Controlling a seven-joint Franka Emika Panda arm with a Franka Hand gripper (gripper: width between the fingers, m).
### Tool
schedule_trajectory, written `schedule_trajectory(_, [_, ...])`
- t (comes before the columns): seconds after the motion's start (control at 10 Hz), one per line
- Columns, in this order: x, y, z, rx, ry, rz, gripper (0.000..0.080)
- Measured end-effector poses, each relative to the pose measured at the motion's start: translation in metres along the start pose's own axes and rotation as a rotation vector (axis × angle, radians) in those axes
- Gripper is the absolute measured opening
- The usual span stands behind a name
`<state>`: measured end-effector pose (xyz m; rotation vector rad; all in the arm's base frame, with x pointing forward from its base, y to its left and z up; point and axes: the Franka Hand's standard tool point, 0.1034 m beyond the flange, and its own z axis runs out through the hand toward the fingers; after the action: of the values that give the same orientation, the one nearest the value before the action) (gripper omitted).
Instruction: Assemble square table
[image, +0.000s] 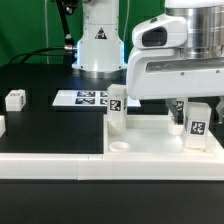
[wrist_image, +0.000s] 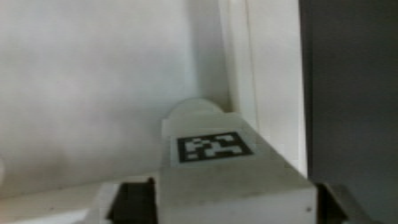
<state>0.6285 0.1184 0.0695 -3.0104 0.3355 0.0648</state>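
No words or nos. legible. B/w square marker tags on: marker board (image: 85, 98), left leg block (image: 15, 100), mid leg block (image: 117, 100), right leg block (image: 196, 126) (wrist_image: 217, 146). Triangular sign on robot base (image: 98, 40), symbol unreadable.

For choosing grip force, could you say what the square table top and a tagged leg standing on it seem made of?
Table top: probably white plastic, smooth and matte, with a moulded raised rim. Tagged leg: likely the same matte plastic, with a printed tag stuck on.
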Motion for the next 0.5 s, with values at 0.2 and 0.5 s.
schedule_trajectory(0.2, [-0.0001, 0.0001, 0.0002, 0.003, -0.001, 0.173, 0.0291])
schedule_trajectory(0.5, [0.0009, -0.0004, 0.0002, 0.006, 0.011, 0.435, 0.0291])
